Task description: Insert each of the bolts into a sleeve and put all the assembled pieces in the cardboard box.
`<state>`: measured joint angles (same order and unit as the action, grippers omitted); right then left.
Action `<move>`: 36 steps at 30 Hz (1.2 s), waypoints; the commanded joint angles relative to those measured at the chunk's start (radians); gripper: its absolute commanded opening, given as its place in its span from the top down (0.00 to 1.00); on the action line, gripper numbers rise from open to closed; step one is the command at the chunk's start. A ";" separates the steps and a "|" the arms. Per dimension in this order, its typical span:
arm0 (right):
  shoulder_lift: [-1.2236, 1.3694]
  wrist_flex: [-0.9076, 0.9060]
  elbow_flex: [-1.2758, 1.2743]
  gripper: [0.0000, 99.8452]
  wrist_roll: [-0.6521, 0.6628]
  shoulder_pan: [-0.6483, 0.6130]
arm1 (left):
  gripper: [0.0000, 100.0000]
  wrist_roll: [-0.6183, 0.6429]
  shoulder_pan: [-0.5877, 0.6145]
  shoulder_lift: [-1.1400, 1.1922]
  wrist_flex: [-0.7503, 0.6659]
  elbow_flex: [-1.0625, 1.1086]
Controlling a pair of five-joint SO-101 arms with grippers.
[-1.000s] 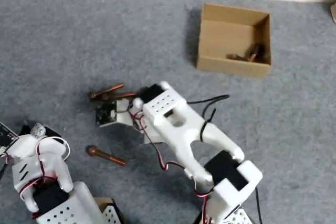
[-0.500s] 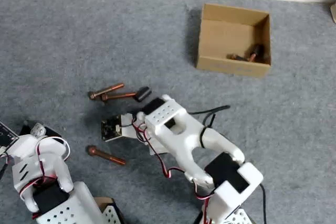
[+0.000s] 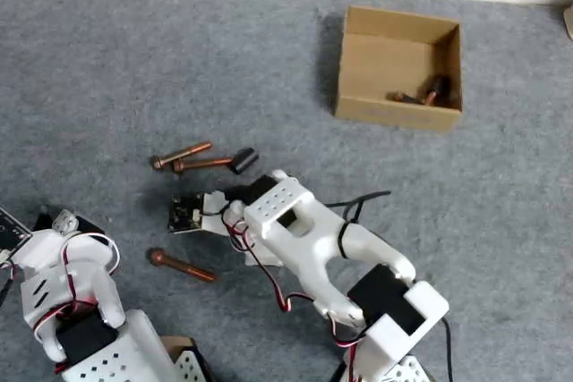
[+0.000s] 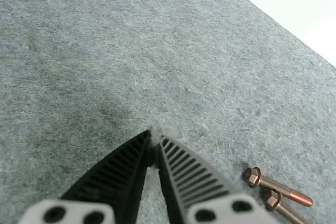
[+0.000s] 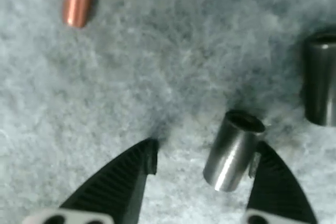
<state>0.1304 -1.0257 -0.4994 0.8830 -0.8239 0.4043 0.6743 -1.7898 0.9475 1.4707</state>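
**Right gripper is straddling a loose sleeve**

The right gripper (image 5: 203,158) is hanging low over the grey carpet (image 3: 107,60) with its jaws spread wide and holding nothing. A short metal sleeve (image 5: 233,150) is lying between them, tilted, just beside 1 finger (image 5: 273,182). A second sleeve (image 5: 320,80) is lying near it, apart from the jaws. The left gripper (image 4: 154,142) is resting clenched on nothing, tips together, with 2 bolts (image 4: 275,187) lying side by side nearby. A 3rd bolt (image 3: 182,266) is lying alone, between the 2 arms. The cardboard box (image 3: 358,109) is sitting well apart, with assembled pieces (image 3: 428,93) inside.

The sleeve is looking rigid, smooth and round, so it is likely to roll or slip out. Squeezing across its mid-length, with the open mouth left clear for a bolt, seems the safest hold.
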 commanded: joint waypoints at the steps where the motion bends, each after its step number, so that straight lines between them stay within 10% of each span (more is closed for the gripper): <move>1: -0.002 0.012 -0.004 0.81 -0.118 -0.039 | 0.99 -0.006 -0.021 -0.005 -0.015 -0.045; 23: -0.031 0.010 0.033 1.00 -0.377 0.094 | 0.99 -0.006 -0.076 -0.005 -0.026 -0.021; 36: -0.697 -0.237 0.099 1.00 -0.382 0.188 | 0.99 -0.005 -0.197 -0.005 -0.133 0.031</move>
<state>-0.3376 -1.1684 -0.4381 0.5102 -0.7119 0.4028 0.5102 -1.7898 0.8431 1.5228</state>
